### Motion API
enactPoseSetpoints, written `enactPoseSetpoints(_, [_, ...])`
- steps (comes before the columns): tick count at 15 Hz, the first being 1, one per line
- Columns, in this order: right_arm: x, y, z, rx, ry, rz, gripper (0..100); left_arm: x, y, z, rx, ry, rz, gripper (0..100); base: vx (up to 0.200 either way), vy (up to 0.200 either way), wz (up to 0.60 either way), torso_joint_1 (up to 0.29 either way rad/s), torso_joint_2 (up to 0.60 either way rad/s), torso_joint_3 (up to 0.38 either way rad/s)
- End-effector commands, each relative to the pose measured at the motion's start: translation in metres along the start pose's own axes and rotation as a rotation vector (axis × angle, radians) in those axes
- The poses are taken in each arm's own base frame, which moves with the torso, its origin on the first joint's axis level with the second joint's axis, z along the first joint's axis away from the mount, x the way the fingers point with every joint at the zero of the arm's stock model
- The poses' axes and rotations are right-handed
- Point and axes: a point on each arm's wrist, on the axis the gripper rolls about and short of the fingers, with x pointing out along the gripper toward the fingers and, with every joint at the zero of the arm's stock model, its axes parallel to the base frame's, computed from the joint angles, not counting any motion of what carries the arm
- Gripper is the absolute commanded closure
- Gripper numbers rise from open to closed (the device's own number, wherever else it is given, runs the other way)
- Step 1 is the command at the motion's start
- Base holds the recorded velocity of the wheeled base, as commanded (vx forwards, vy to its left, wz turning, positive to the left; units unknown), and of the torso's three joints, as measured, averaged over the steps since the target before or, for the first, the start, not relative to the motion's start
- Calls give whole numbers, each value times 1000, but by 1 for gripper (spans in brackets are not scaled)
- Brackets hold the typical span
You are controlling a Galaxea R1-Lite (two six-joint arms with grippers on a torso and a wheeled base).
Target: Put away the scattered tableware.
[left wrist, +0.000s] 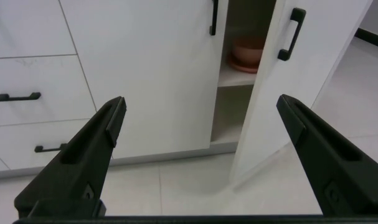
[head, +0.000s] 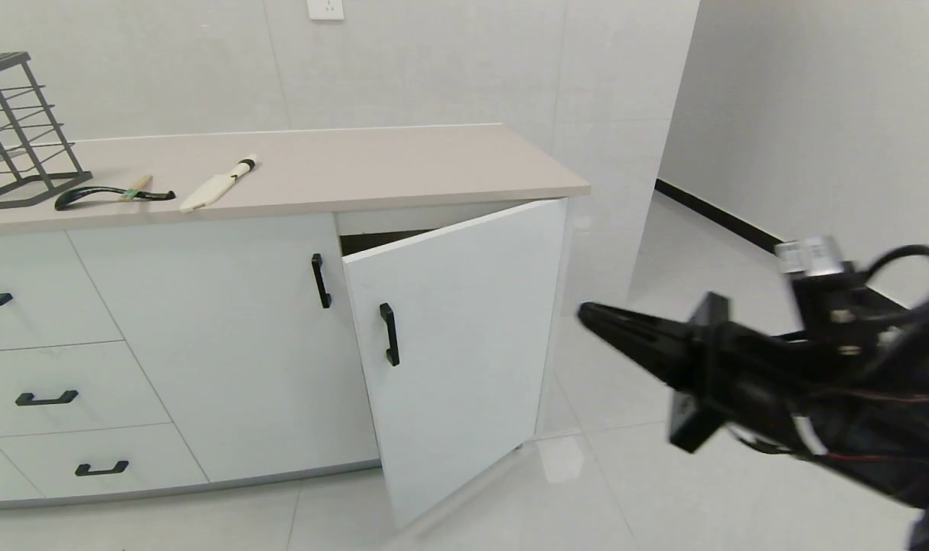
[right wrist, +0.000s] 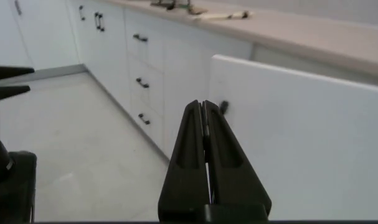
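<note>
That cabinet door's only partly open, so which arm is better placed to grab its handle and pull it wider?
Probably left. The left gripper is open and faces the door handle and the gap beside it. The right gripper is shut and would have to open first.

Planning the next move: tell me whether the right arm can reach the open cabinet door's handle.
Probably yes: nothing stands between the right gripper and the door handle, though the gripper is shut and would have to open first.
</note>
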Motion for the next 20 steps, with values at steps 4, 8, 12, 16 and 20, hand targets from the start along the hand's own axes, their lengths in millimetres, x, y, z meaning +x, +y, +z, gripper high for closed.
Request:
enactPoseSetpoints(4, [-212, 107, 46, -506, -353, -456, 100, 0, 0, 0, 0, 0, 1, 0, 0, 0, 0, 0, 0, 0])
enactPoseSetpoints(8, [-231, 132, 23, -538, -375, -516, 100, 0, 0, 0, -6, 0, 2, 0, 0, 0, 0, 0, 0, 0])
enactPoseSetpoints(12, [-230, 118, -28, -209, -16, -750, 100, 0, 0, 0, -5, 2, 2, 0, 100, 0, 0, -4, 0, 2])
enactPoseSetpoints(16, [-234, 116, -47, -38, 140, -875, 100, 0, 0, 0, -22, -2, 4, 0, 200, 0, 0, 1, 1, 4])
enactPoseSetpoints(20, [-234, 116, -47, -26, 134, -881, 100, 0, 0, 0, -20, -2, 4, 0, 150, 150, 0, 5, 0, 1])
